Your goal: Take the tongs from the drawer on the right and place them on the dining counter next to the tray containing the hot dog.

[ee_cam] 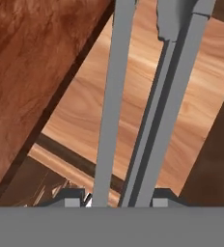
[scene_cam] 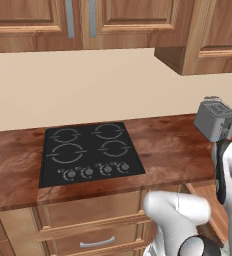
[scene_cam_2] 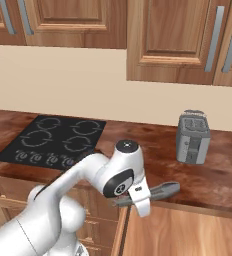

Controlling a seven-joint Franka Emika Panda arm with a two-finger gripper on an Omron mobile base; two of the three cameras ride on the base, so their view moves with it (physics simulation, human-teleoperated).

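Two grey arms of the tongs (ee_cam: 147, 120) run up between the gripper (scene_cam_2: 140, 200) tips, pinched there, lifted just above the open drawer (ee_cam: 128, 96) for carrying off. Behind: wood bench (scene_cam_2: 153, 145) w/ black stovetop (scene_cam_2: 53, 140), toaster (scene_cam_2: 193, 137), cabinets (scene_cam_2: 173, 40) overhead.

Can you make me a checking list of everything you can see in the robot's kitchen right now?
surface: reddish-brown wood counter with a black stovetop set into it.
job's things: grey tongs are lifted, held out level in front of the counter edge; light wood of the open drawer lies below them.
clutter: a grey toaster stands upright on the counter.
grippers: the gripper is shut on the tongs, gripping them across both arms.
cables: nothing seen.
surroundings: wooden upper cabinets with silver handles, a cream wall, closed drawer fronts under the stovetop.
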